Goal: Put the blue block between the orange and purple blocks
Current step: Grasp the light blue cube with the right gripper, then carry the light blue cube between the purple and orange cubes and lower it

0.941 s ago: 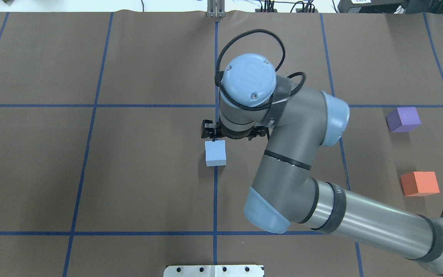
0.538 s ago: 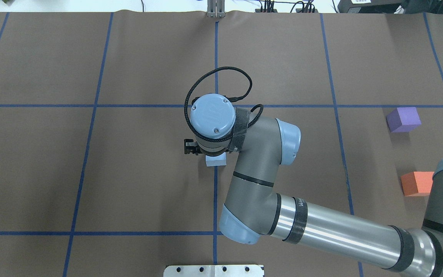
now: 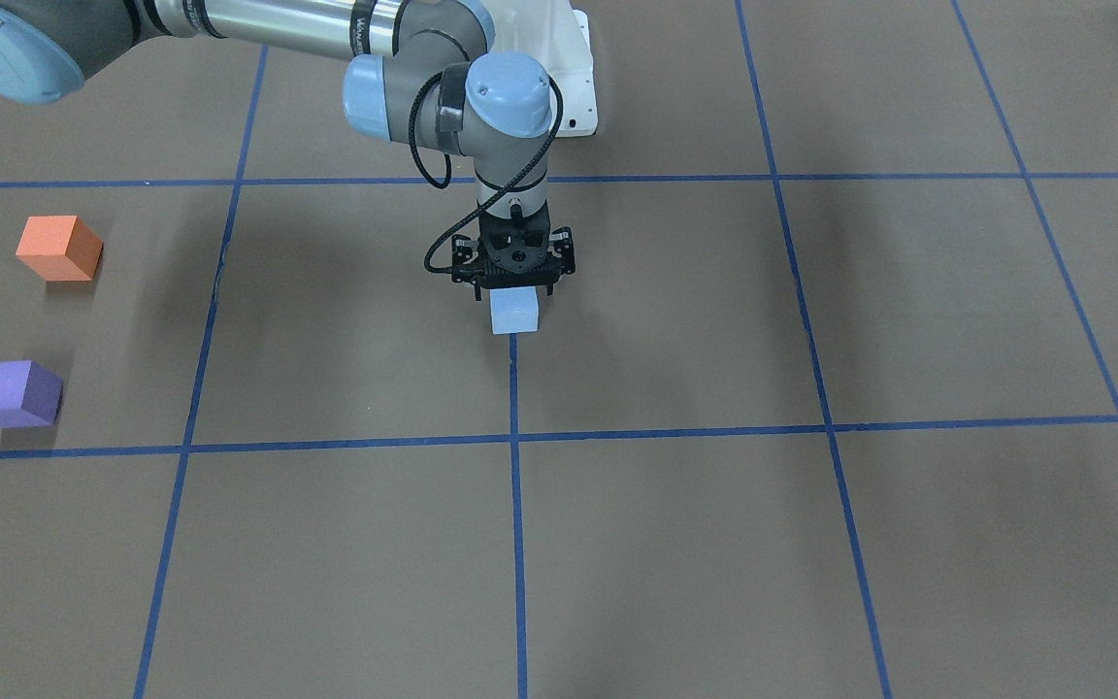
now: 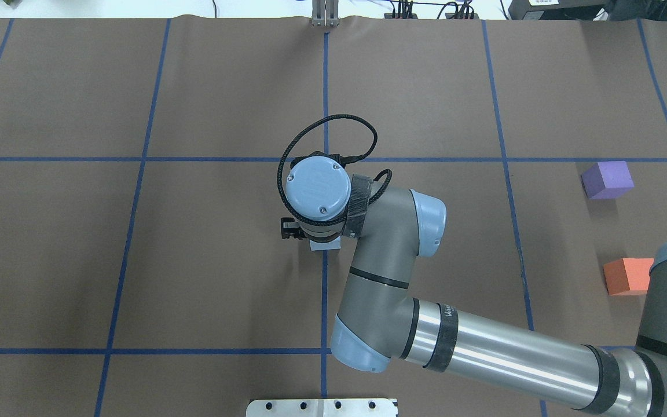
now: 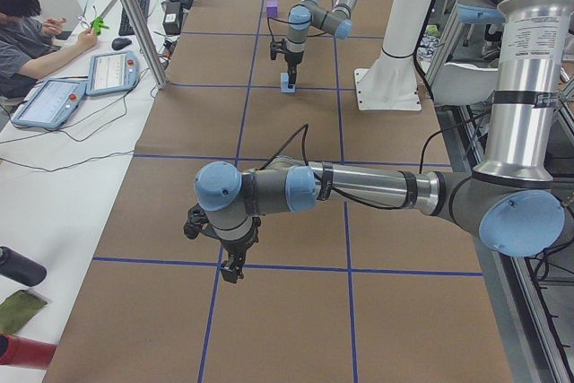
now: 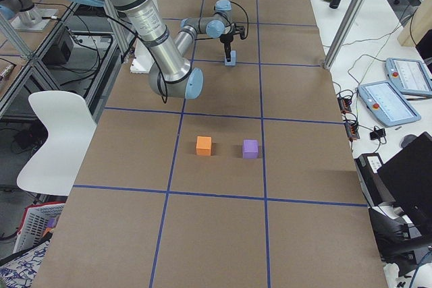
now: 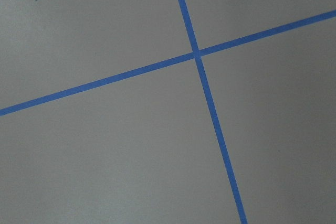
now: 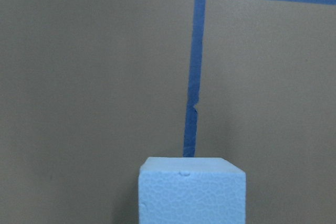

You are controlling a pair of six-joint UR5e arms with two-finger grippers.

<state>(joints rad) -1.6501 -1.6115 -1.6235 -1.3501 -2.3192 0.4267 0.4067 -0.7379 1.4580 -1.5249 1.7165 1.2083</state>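
The light blue block (image 3: 514, 316) sits on the brown table on a blue tape line near the middle; it also shows in the overhead view (image 4: 325, 245) and at the bottom of the right wrist view (image 8: 191, 192). My right gripper (image 3: 514, 291) points straight down over it, open, with a finger on either side of the block's top. The orange block (image 3: 56, 249) and the purple block (image 3: 14, 393) stand apart from each other at the table's right side, with a gap between them. My left gripper (image 5: 230, 271) hangs low over the table far from the blocks; it is open.
A white base plate (image 4: 322, 407) lies at the table's near edge. The brown table (image 4: 223, 260) carries a grid of blue tape lines. An operator (image 5: 36, 29) sits beyond the table's far side with tablets and cables.
My right arm has swung left and toward the robot, from just behind the blue block to directly above it, and lowered. The blocks have not moved.
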